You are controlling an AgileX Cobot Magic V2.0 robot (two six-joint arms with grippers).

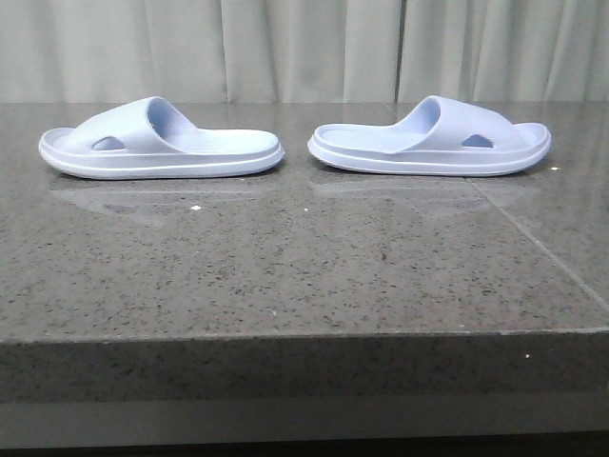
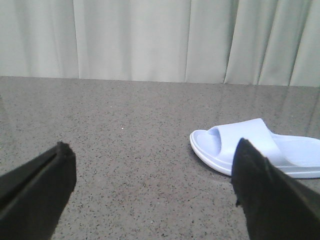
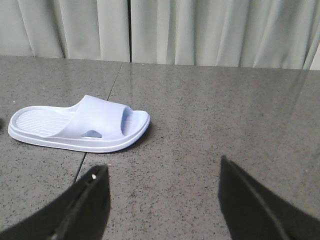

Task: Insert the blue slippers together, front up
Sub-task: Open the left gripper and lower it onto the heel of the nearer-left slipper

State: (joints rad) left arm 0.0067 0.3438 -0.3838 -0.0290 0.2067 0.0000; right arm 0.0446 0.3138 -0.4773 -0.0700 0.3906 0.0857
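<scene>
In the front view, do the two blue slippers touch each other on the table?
No, a strip of bare table separates the left slipper from the right slipper.

No readable text or markings.

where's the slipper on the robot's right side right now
In the front view the right slipper lies flat on the far right of the granite table, heel-to-heel with the left slipper, a small gap between them.

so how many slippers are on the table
2. The left slipper lies on the table's far left, the right slipper on its far right, heels facing each other, apart. None looks hidden.
</scene>
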